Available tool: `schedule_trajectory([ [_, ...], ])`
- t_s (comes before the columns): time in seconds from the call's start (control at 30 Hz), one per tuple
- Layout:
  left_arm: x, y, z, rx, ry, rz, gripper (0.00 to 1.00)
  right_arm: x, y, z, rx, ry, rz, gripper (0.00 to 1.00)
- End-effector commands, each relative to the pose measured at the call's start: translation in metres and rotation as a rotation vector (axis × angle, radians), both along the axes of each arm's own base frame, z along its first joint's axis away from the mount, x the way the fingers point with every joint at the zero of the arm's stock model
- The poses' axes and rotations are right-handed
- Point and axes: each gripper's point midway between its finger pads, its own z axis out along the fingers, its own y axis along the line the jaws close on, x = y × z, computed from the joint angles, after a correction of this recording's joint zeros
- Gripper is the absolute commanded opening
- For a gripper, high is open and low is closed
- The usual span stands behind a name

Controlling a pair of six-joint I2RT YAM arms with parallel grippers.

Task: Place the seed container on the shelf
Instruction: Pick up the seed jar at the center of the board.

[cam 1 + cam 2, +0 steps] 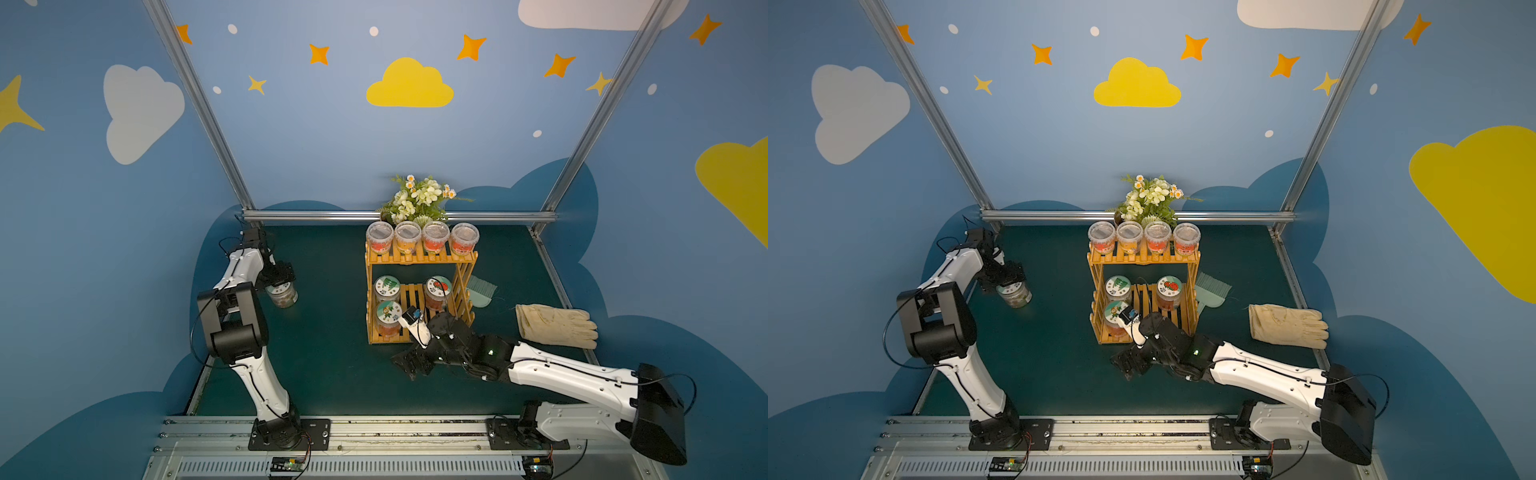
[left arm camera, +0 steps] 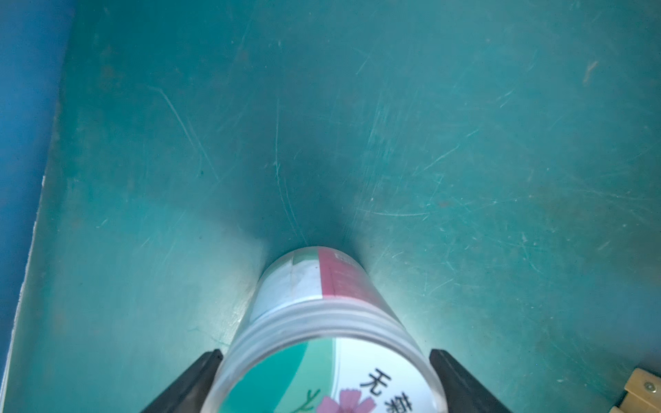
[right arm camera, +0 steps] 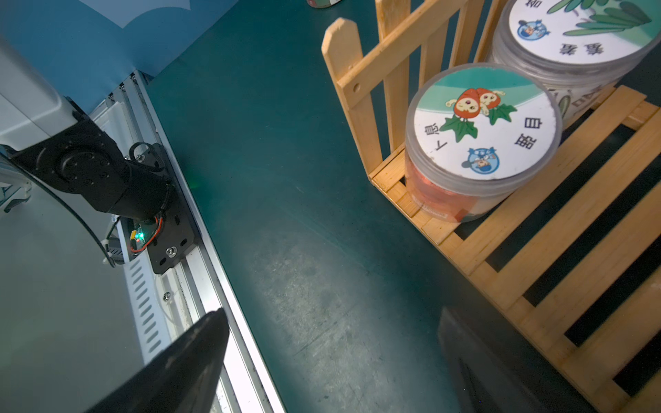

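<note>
The seed container [image 1: 282,294] [image 1: 1016,294] is a clear jar with a flower label on its lid. It stands upright on the green table at the far left. My left gripper [image 1: 280,286] [image 2: 324,354] comes down over it, and both black fingers [image 2: 193,379] lie against the sides of its lid [image 2: 322,321]. The shelf [image 1: 419,259] [image 1: 1142,259] [image 3: 536,268] stands mid-table, with several jars on its top tier and three on the lower one. My right gripper [image 1: 409,361] [image 3: 332,321] hangs open and holds nothing, low over the table at the shelf's front edge.
A beige glove [image 1: 557,326] lies right of the shelf. A green brush [image 1: 482,291] rests against the shelf's right side. A flower pot [image 1: 419,199] stands behind it. Bare green table lies between the seed container and the shelf. A metal rail [image 1: 374,428] runs along the front.
</note>
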Motion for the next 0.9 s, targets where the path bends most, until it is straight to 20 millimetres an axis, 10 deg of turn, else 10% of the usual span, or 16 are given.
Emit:
schedule_trajectory([
  [0.0, -0.003, -0.005, 0.021, -0.010, -0.020, -0.031, 0.83, 0.001, 0.007, 0.017, 0.037, -0.010, 0.003, 0.98],
  [0.47, -0.071, -0.094, 0.131, -0.040, -0.218, -0.220, 0.77, 0.019, -0.033, 0.045, 0.071, -0.122, -0.173, 0.98],
  [0.87, -0.181, -0.189, 0.210, -0.040, -0.330, -0.546, 0.74, 0.021, -0.065, 0.086, 0.192, -0.322, -0.193, 0.98],
])
